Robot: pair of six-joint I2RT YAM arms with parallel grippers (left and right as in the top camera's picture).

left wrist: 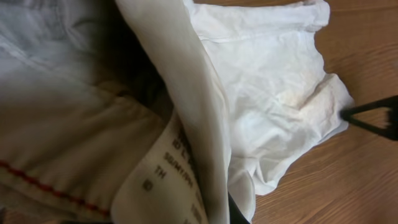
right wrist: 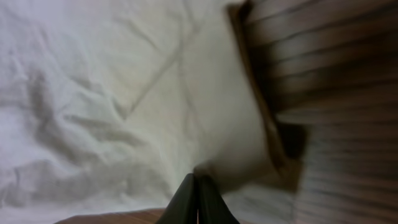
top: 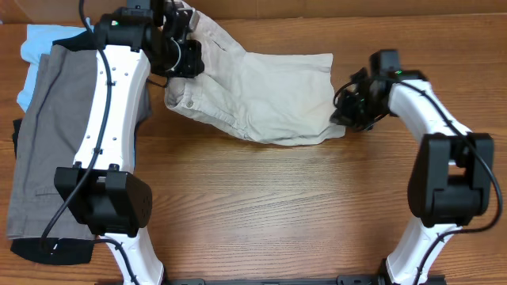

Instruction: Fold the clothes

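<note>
The light beige shorts [top: 269,99] lie crumpled across the far middle of the wooden table. My left gripper [top: 181,54] is at their waistband end, where the cloth is bunched and lifted. In the left wrist view the waistband and white tag [left wrist: 163,180] fill the frame and hide the fingers, so it looks shut on the cloth. My right gripper [top: 346,116] is at the right leg hem. In the right wrist view its fingers [right wrist: 198,186] are pressed together, pinching the edge of the shorts [right wrist: 112,93]. The right gripper's tip also shows in the left wrist view [left wrist: 373,117].
A stack of other garments lies along the left edge: darker grey-brown shorts [top: 43,142] on top, a light blue piece [top: 36,43] at the far end, and black cloth [top: 36,247] underneath. Bare wood [top: 277,206] fills the near half of the table.
</note>
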